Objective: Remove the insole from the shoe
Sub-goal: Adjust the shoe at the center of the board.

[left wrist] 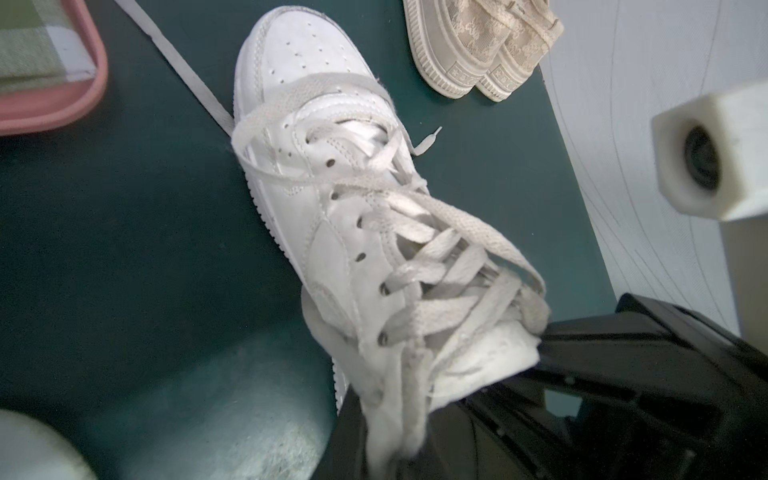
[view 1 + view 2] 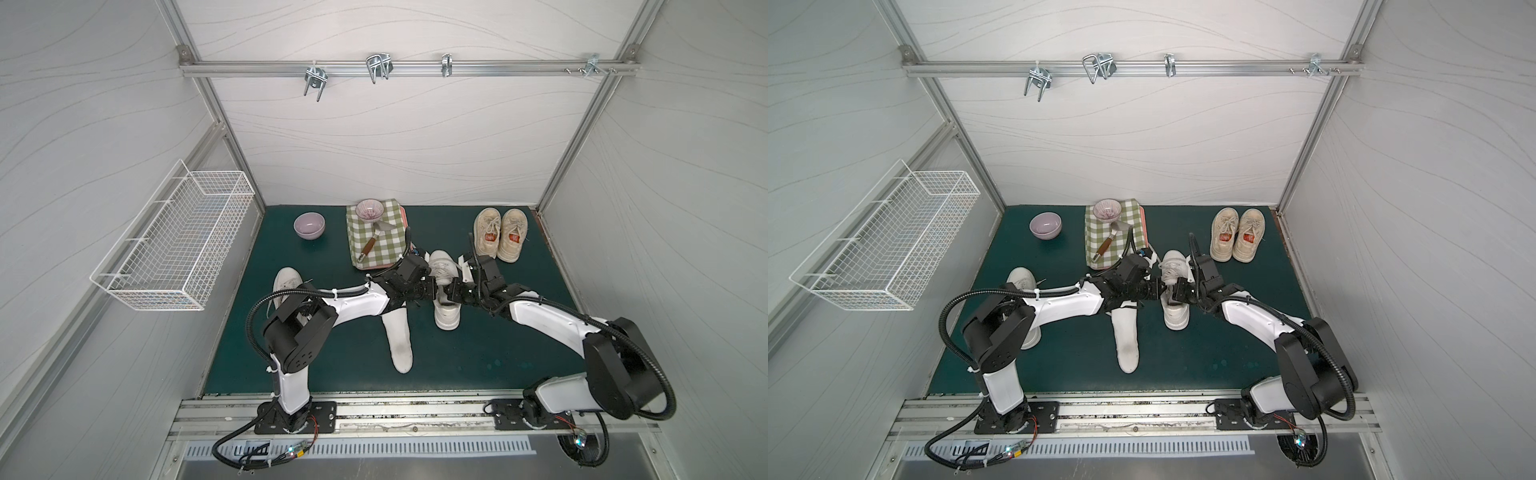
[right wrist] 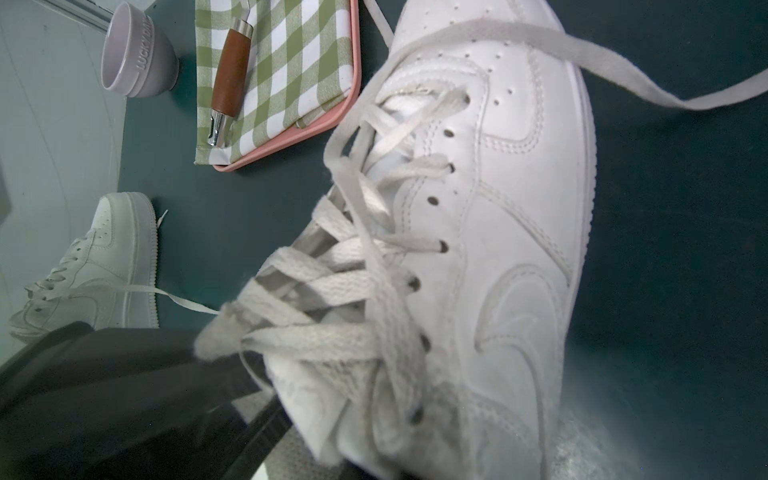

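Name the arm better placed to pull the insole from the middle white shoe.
Left, probably. The left gripper and right gripper are both shut at the white shoe's opening, reach even; but a loose insole lies on the mat on the left arm's side, a ready drop spot.

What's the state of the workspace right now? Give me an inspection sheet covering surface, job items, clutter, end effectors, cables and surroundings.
Surface: dark green mat, pale scuffs.
Job's things: white sneaker upright mid-mat, laces loose; white insole lying flat beside it, apart; second white sneaker partly under the left arm.
Clutter: purple bowl; patterned bowl and brown-handled tool on a checked cloth over a pink tray; beige sneaker pair.
End effectors: left end effector and right end effector both shut at the sneaker's opening; what they pinch is unclear.
Cables: black conduits looped off both arms.
Surroundings: wire basket on a side wall; hooks on the back rail.
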Controlling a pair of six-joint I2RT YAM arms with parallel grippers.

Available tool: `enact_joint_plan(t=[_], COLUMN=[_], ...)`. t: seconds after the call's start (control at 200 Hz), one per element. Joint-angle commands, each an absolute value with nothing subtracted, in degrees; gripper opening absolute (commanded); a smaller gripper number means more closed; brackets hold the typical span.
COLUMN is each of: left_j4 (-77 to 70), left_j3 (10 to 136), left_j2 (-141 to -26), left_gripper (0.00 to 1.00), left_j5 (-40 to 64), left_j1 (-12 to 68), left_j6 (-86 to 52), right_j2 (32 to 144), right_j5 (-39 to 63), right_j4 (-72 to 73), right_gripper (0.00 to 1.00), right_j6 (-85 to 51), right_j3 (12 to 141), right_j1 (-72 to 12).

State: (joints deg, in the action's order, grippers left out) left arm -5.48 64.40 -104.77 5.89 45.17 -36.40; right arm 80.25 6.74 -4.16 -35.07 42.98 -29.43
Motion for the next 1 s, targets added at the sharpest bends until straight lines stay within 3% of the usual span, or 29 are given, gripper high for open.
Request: enact_joint_plan(t=[0.0, 0.09, 0.24, 0.385, 0.625, 0.875, 0.995], left_j4=[-5.40, -6.07, -9.24, -10.68, -11.49, -12.37, -12.59], left_j3=[63.54, 63.31, 60.99, 59.53, 58.60, 58.26, 58.36], left_j2=[-102.50, -101.87, -101.16, -100.90, -100.41, -99.51, -99.56], left_gripper=[0.00, 0.00, 0.00, 0.00, 0.00, 0.00, 0.00], left_j5=[0.39, 1.49, 3.79, 5.33, 6.65, 7.33, 7.63], left_j1=[43.35, 44.59, 45.97, 45.99, 45.97, 46.05, 46.03], left_j6=[-35.80, -35.73, -37.40, -37.83, -37.22, -37.33, -37.31], right_j2=[80.00, 81.23, 82.26, 83.53, 89.94, 99.23, 104.09], right_j5=[2.37, 4.59, 13.86, 15.54, 4.72, -11.40, -15.32], right_j4=[-8.99, -9.13, -5.86, -6.37, -14.29, -26.11, -28.56], right_gripper=[0.00, 0.00, 0.27, 0.40, 0.42, 0.29, 0.28], right_j6=[-31.85, -30.44, -29.38, -28.18, -28.20, -32.36, -32.39], right_j3=[44.22, 43.63, 41.84, 42.35, 47.18, 55.81, 59.74], right_j1=[-29.15, -29.53, -30.03, -32.60, -36.46, -37.30, -38.48])
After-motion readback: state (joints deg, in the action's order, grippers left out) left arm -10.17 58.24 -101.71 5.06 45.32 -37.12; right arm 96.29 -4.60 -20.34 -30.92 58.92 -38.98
